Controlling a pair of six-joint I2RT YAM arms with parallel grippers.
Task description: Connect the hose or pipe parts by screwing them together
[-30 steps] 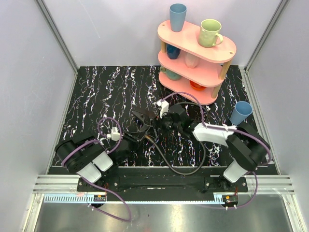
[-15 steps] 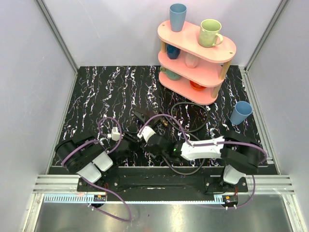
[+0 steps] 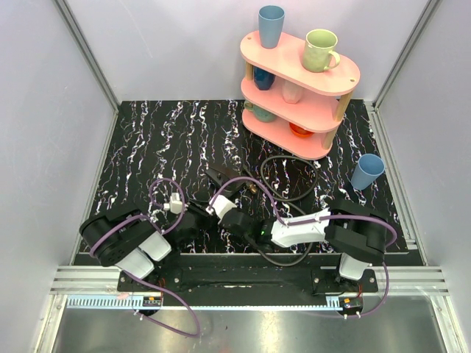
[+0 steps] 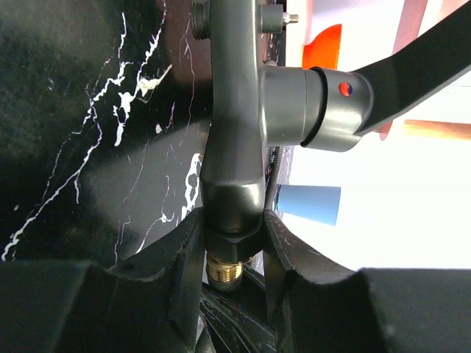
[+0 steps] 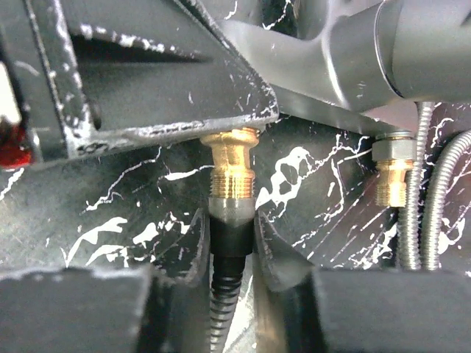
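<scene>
Fittings (image 5: 230, 165) hidden overhead beneath the right arm (image 3: 302, 229).
Up close we find left jaws clamping the grey pipe piece (image 4: 234, 132), right jaws pinching the hose (image 5: 231, 228) collar.

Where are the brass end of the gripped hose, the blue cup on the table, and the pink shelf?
brass end (image 5: 232, 165): right wrist view, its ribbed middle.
blue cup (image 3: 366, 171): top view, its side wall.
pink shelf (image 3: 287, 60): top view, bare top board.

One pink three-tier rack (image 3: 291, 53) stands far right. Two light-blue cups: a top cup (image 3: 271, 26) and a right-hand cup (image 3: 366, 171). One green mug (image 3: 320, 50). Two brass fittings: a left fitting (image 5: 230, 165), a right fitting (image 5: 392, 176).
</scene>
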